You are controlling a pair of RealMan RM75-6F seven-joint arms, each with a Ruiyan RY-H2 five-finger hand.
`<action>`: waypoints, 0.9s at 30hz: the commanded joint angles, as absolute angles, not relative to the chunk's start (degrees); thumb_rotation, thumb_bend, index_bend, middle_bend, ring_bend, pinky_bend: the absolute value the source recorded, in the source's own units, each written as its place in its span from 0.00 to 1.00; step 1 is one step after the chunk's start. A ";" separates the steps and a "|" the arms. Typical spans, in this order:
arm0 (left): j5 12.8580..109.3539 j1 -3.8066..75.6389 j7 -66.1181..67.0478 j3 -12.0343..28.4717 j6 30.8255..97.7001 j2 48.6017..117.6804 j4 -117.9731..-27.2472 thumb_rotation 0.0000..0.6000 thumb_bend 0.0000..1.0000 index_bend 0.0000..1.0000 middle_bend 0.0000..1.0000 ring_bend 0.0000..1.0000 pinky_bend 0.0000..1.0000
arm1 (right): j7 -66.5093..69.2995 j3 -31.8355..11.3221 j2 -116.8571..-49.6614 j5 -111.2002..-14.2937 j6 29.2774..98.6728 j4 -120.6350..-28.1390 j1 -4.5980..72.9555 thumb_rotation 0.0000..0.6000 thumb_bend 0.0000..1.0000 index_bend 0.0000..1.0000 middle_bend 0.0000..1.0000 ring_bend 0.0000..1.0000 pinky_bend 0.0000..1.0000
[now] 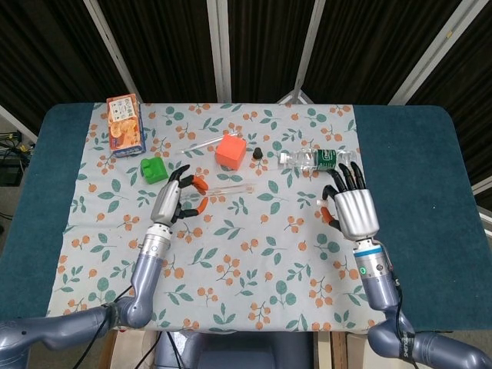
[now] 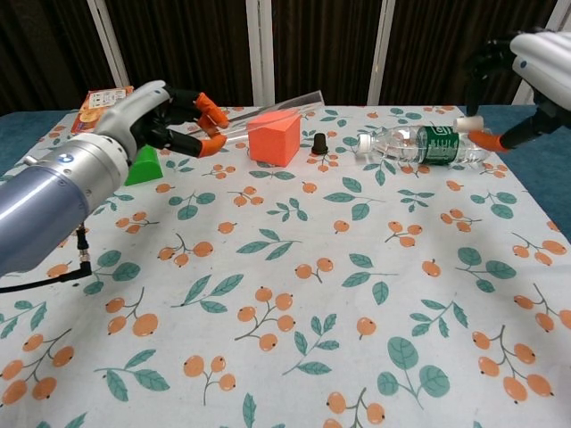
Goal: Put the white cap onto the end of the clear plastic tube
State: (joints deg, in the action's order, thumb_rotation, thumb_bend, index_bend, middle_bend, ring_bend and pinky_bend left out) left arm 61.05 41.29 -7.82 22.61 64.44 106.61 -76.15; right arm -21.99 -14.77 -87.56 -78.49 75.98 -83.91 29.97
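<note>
No text legible: print on the orange snack box [image 1: 125, 124] and on the water bottle's green label [image 1: 326, 159] is too small to read.

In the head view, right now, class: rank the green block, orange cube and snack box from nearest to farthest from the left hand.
1. Green block, just up-left of the left hand.
2. Orange cube, up-right.
3. Snack box, far back-left corner.
</note>
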 commanded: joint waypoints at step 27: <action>62.11 42.13 -8.95 23.06 63.75 111.13 -74.32 1.00 0.83 0.57 0.52 0.08 0.00 | -22.90 -15.46 -93.36 -83.47 76.53 -77.71 36.78 1.00 0.40 0.60 0.23 0.12 0.07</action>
